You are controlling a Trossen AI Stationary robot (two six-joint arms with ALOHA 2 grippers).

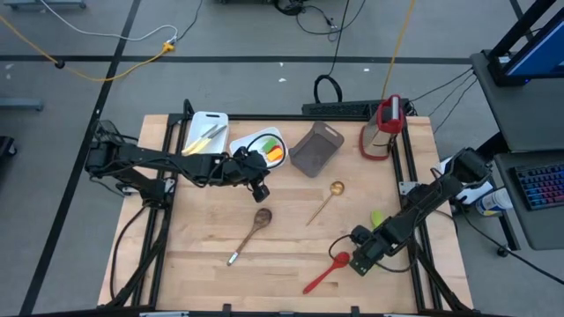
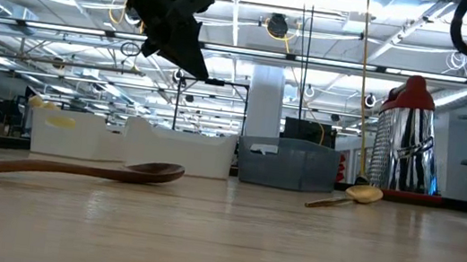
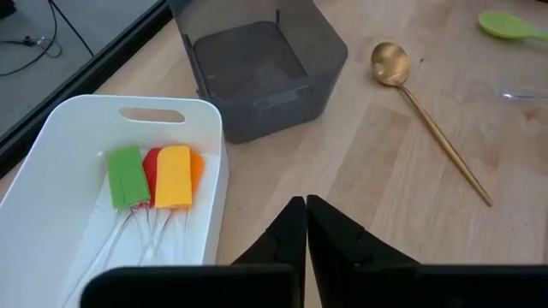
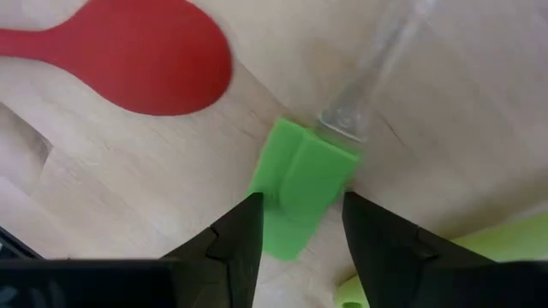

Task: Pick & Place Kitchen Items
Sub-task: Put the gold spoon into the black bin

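My right gripper (image 1: 361,255) is low over the table near the front right, open. In the right wrist view its fingers (image 4: 300,210) stand on either side of a small green spatula's head (image 4: 301,175), which lies flat with a clear handle (image 4: 368,94). The red spoon (image 1: 326,271) lies just beside it. My left gripper (image 1: 257,185) is shut and empty, raised above the table (image 2: 181,47) near a white bin (image 3: 51,197) that holds green, red, yellow and orange spatulas (image 3: 158,175). A wooden spoon (image 1: 251,232), a gold spoon (image 1: 326,201) and a green spoon (image 1: 377,217) lie on the table. My right gripper's fingers come from above and straddle the green spatula's head (image 4: 282,222), which lies flat on the table. I cannot tell whether the fingers touch it.
A second white bin (image 1: 204,132) with pale-handled knives stands at the back left. An empty grey bin (image 1: 315,148) and a red-and-silver appliance (image 1: 383,128) stand at the back. Bare wood lies in the middle and at the front left.
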